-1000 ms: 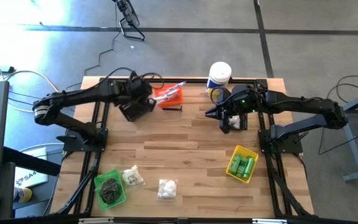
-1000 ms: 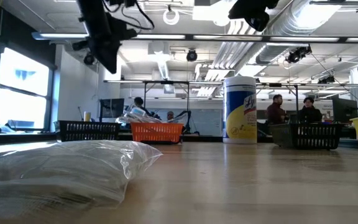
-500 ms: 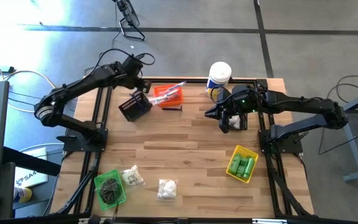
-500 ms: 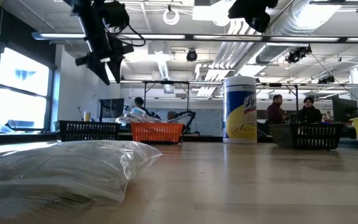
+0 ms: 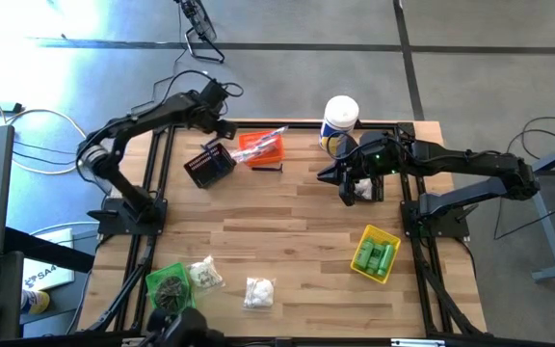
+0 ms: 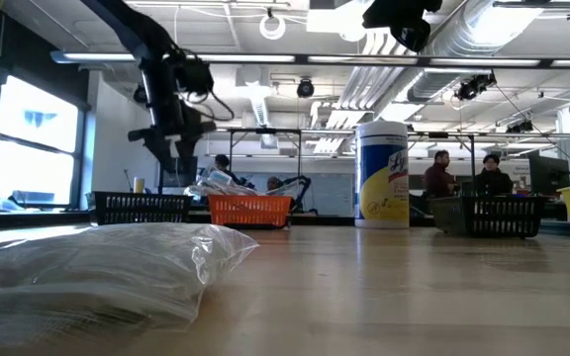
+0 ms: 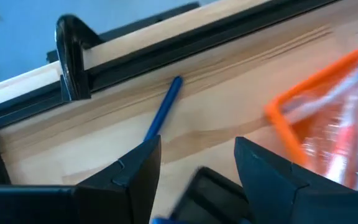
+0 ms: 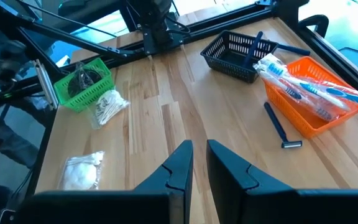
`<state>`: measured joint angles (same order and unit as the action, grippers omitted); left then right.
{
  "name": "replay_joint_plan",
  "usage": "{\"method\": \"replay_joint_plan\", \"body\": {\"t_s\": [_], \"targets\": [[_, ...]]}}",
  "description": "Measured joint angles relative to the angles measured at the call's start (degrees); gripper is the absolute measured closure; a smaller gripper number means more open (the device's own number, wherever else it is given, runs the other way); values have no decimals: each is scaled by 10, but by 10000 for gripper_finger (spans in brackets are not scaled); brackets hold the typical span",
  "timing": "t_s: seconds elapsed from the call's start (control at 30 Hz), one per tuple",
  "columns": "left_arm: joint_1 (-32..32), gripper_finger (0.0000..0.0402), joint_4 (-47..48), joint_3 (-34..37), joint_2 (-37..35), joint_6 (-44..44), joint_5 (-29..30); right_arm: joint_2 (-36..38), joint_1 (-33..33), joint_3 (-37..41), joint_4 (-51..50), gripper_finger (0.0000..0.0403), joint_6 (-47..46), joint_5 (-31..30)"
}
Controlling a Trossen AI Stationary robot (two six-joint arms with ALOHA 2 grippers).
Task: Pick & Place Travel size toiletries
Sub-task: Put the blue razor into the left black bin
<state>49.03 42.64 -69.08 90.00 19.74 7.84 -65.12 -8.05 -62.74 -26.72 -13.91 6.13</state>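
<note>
My left gripper (image 5: 222,108) hovers open over the table's far left edge, just beyond the black bin (image 5: 208,166). Thin blue sticks (image 8: 258,43) poke out of that bin; one (image 7: 163,115) shows between the open fingers, untouched. The orange bin (image 5: 261,146) holds clear-wrapped slim packets (image 8: 316,93). A thin dark stick (image 8: 278,127) lies on the wood beside it. My right gripper (image 5: 353,188) hangs nearly shut and empty at the far right. Green mini bottles fill the yellow bin (image 5: 376,253). Dark bundles sit in the green bin (image 5: 171,289), with a bag of thin white sticks and one of white puffs (image 5: 203,275) (image 5: 258,291) next to it.
A tall white canister with a yellow label (image 5: 340,116) stands at the far edge beside my right arm. Black rails (image 7: 166,46) frame the table's far edge. Bare wood lies across the table's middle (image 5: 287,222). People sit at desks in the room beyond (image 6: 463,178).
My left gripper has drawn back from over the black bin toward the table's far left edge, and its fingers have spread open. The black bin, covered by the gripper a second ago, now shows fully with its sticks.
</note>
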Motion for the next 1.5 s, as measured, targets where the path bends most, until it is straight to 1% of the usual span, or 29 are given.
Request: {"method": "replay_joint_plan", "body": {"t_s": [0.1,0.27,0.4,0.73,0.97,1.23,1.37,1.5], "targets": [[10,201,-14,0,32,-11,0,0,0,0,0,365,0,0],[13,201,-64,0,70,-34,-1,0,-2,0,0,365,0,-1],[13,201,-78,0,96,-35,-15,0,-9,0,0,365,0,0],[25,201,-102,0,136,-29,-13,0,-11,0,0,365,1,4],[36,201,-108,0,165,-28,0,0,-11,0,0,365,2,4],[35,202,-123,0,182,-30,13,0,-11,0,0,365,1,-2],[35,220,-124,0,182,-30,13,0,-11,0,0,365,1,-2],[35,257,-125,0,183,-30,12,0,-11,0,0,365,0,-2]]}}
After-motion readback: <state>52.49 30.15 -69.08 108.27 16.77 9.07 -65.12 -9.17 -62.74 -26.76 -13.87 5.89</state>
